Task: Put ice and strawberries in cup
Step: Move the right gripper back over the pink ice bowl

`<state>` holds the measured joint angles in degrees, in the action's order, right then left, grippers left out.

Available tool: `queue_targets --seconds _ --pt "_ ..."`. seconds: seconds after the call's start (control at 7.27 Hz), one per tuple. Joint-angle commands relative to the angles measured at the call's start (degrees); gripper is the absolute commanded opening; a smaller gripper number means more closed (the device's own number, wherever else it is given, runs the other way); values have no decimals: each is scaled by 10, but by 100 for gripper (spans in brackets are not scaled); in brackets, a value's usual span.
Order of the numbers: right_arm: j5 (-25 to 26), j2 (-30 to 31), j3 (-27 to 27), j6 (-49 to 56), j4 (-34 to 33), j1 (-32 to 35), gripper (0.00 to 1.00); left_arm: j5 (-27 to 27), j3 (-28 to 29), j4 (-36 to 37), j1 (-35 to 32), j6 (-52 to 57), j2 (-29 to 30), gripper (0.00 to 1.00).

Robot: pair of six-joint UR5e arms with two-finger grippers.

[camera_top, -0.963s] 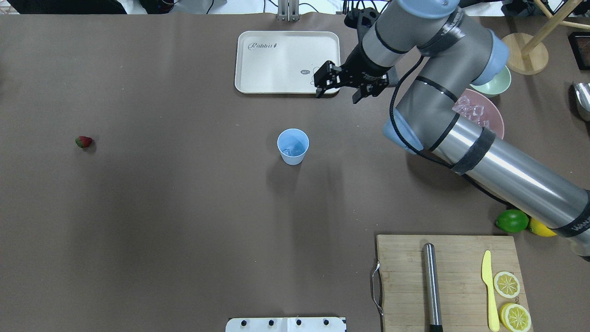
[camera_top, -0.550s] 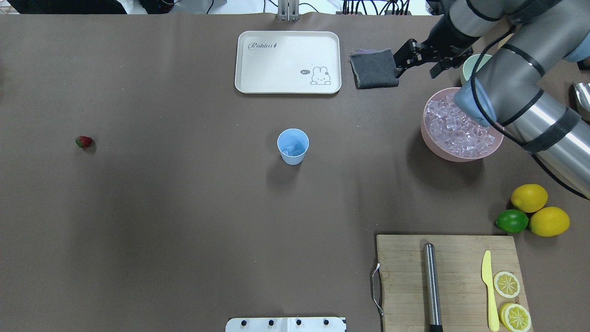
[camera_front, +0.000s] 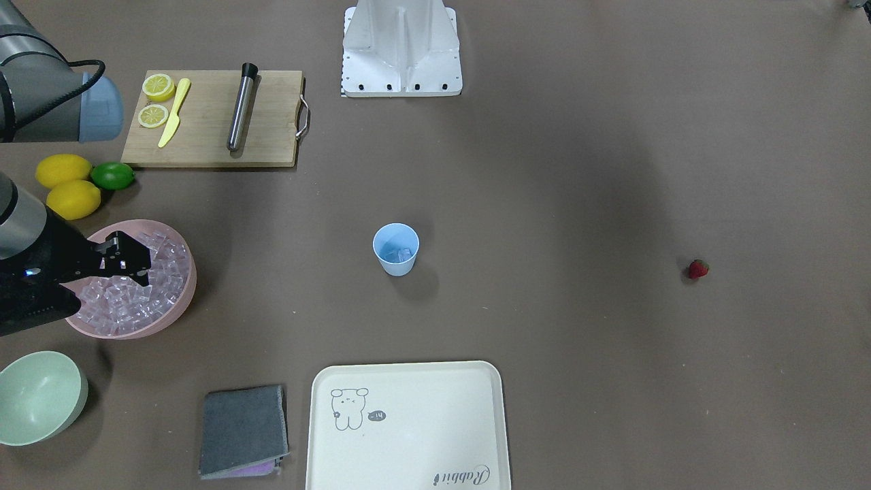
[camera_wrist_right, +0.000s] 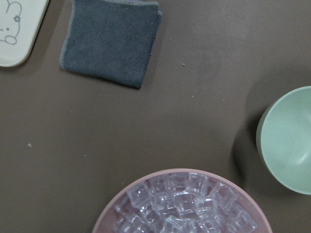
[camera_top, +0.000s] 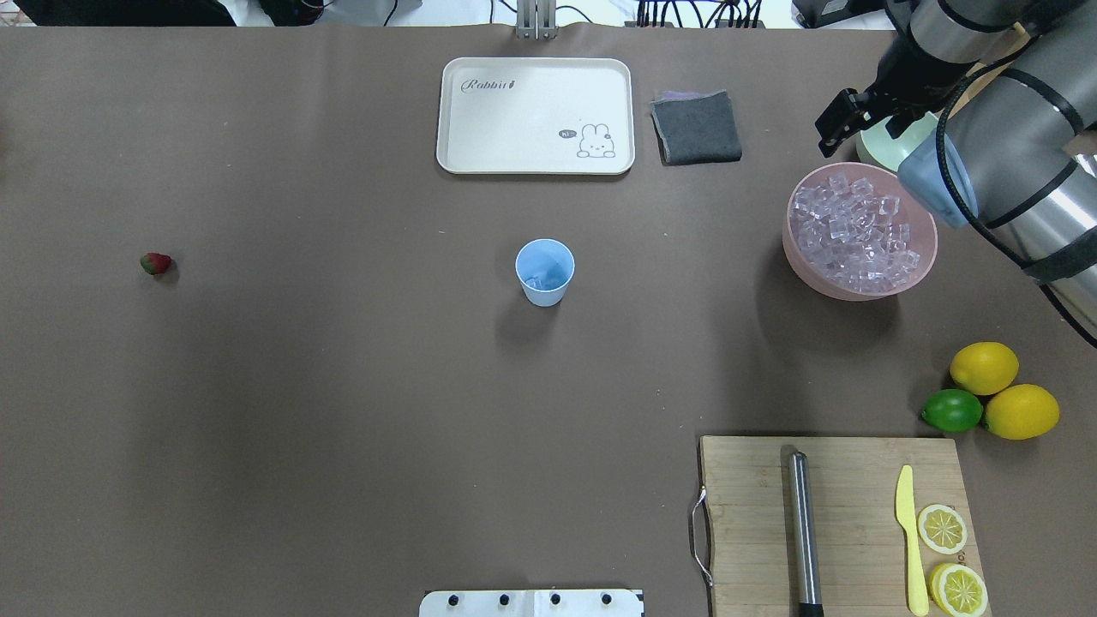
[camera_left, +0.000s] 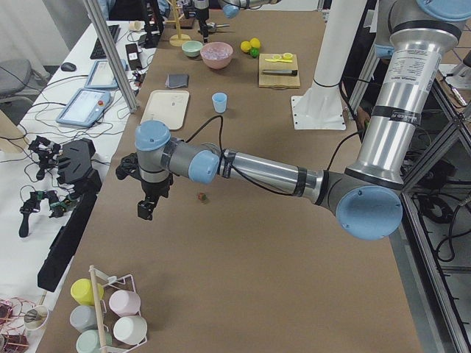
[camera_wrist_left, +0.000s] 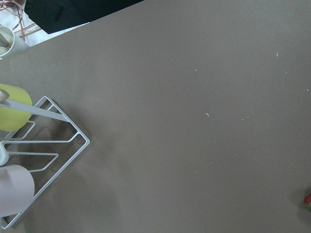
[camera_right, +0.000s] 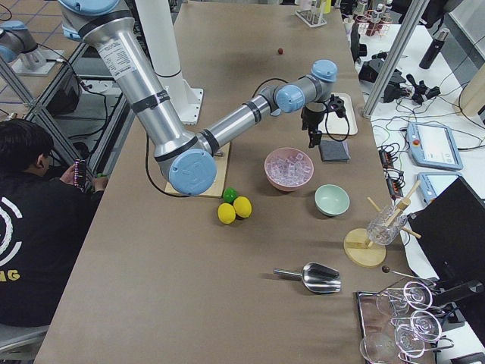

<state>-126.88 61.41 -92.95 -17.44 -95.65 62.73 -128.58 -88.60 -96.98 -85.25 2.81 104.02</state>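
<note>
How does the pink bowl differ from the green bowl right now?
The pink bowl is heaped with ice; the green bowl is empty. The pink bowl is wider than the green bowl. The pink bowl sits nearer the cup than the green bowl does. Both are round and stand upright.

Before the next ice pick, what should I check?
1. Cup upright, mouth unobstructed: ok; some ice already inside.
2. Ice available in the pink bowl: ok, piled high.
3. Right end effector open and empty: ok, as far as the front view shows.
4. Right end effector centred over the ice: not ok; its wrist view catches the pink bowl only at the bottom edge.
5. Strawberry in cup: not ok; it lies on the table far out on the left arm's side.
6. Left end effector state: open and empty; it shows only in the side view.
</note>
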Motion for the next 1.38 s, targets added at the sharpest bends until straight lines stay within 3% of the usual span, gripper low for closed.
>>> queue_targets --seconds 0.0,0.69,1.24 --pt "7 7 1 38 0 3 99 0 0 0 0 0 0 98" --pt "9 4 28 30 1 -15 99 0 2 0 1 1 0 98" --pt "1 14 95 -8 105 -38 99 0 1 0 1 1 0 98"
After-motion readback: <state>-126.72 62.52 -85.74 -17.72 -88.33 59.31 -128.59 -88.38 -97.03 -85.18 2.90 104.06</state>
